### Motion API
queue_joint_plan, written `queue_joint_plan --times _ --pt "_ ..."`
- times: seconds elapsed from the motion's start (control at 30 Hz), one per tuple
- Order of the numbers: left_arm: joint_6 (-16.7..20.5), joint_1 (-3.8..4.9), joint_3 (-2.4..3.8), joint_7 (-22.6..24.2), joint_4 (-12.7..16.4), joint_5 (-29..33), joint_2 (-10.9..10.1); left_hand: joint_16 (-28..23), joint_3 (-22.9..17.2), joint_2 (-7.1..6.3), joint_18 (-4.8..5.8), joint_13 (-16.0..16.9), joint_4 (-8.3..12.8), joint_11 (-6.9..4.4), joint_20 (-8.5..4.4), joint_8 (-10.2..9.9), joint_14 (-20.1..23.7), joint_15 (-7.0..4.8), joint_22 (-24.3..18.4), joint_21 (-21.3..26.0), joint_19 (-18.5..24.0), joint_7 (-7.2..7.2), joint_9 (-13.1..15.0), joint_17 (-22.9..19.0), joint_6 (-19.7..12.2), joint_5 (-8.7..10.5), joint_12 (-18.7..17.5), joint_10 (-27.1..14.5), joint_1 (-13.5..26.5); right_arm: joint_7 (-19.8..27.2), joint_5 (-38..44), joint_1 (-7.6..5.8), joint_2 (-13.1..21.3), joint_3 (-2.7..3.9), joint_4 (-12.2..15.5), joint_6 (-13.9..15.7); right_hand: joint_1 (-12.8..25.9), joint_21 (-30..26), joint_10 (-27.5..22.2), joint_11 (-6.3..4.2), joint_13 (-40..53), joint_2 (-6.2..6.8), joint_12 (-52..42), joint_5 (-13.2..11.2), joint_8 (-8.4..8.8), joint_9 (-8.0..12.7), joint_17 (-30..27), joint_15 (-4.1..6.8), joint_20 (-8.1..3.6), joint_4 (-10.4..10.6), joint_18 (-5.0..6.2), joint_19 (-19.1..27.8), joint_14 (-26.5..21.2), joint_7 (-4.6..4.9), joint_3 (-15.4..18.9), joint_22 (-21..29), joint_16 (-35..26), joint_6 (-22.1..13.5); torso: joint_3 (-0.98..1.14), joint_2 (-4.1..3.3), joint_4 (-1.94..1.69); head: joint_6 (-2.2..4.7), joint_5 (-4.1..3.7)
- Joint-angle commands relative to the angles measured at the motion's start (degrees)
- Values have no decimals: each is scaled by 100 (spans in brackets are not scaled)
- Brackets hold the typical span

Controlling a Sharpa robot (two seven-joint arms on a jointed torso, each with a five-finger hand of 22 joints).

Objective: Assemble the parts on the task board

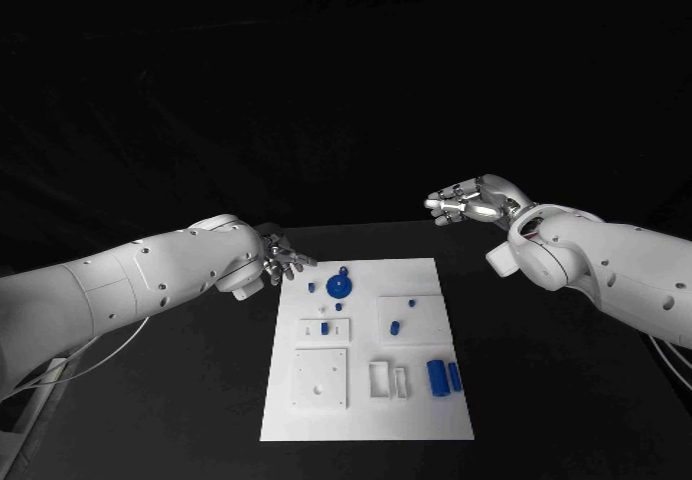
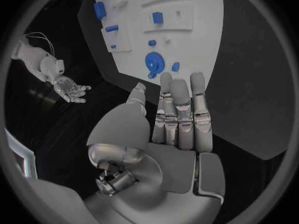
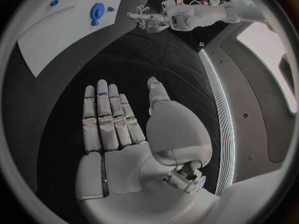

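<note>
- Head view: the left hand hangs over the black table just off the far left corner of the task board, fingers pointing toward the board and holding nothing.
- Left wrist view: the left hand shows its palm flat, fingers straight and side by side, thumb set apart; nothing lies in it, and its fingertips reach just over the board's edge, not touching it.
- Head view: the right hand is raised well clear of the board, beyond its far right corner, fingers loosely bent, empty.
- Right wrist view: the right hand is laid open, fingers straight and close together, thumb out to the side, over the dark area beyond the table's edge.
- On the board, a blue round gear-like part sits near the far edge, close to the left hand, with a small blue piece beside it.
- Two blue cylinders lie side by side near the board's right edge, next to a pair of narrow white slots.
- A square white recessed plate occupies the board's near left; whether anything sits in it cannot be told.
- Small blue pegs stand in the white blocks at mid-board.
</note>
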State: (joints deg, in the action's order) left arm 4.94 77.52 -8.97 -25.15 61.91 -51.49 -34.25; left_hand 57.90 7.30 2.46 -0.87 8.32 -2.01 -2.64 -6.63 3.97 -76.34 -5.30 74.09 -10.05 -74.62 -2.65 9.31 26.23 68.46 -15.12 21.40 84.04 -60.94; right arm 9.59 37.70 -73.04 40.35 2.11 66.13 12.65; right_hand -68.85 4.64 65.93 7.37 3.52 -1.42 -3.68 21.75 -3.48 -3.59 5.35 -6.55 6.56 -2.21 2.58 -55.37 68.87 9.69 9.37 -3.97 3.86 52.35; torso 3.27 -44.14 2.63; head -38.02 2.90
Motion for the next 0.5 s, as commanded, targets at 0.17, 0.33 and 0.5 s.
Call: queue_joint_plan --times 0.17,0.33,0.5 --pt "-736 87 7 -19 -634 -115 324 -13 -125 -80 30 34 -247 49 40 -11 80 17 54 230 -65 1 30 -56 -35 26 -104 208 70 28 -12 6 -25 3 -11 -81 -6 0 -40 8 -5 25 18 22 4 9 -8 4 -15 22 -41 35 -55 6 -3 8 -29 -45 4 -11 17 -7 2" --pt "-1048 110 6 -11 -982 -171 526 -12 -64 28 32 38 -173 62 48 -19 106 27 115 320 -79 -15 13 -75 -90 33 -134 194 75 27 -12 7 -35 3 -10 -75 -6 0 -43 9 -5 26 18 34 4 9 -9 3 -14 24 -41 38 -59 6 -5 8 -30 -48 2 -21 14 11 2" --pt "-1416 101 0 -20 -1326 -192 740 -41 -51 74 28 25 -177 92 70 -23 154 54 126 388 -60 -62 -33 -101 -242 94 -183 157 89 32 -11 7 -57 3 -12 -70 -8 1 -45 9 -4 23 17 40 5 9 -10 2 -13 28 -40 42 -62 6 -13 8 -29 -55 -2 -20 23 1 21"
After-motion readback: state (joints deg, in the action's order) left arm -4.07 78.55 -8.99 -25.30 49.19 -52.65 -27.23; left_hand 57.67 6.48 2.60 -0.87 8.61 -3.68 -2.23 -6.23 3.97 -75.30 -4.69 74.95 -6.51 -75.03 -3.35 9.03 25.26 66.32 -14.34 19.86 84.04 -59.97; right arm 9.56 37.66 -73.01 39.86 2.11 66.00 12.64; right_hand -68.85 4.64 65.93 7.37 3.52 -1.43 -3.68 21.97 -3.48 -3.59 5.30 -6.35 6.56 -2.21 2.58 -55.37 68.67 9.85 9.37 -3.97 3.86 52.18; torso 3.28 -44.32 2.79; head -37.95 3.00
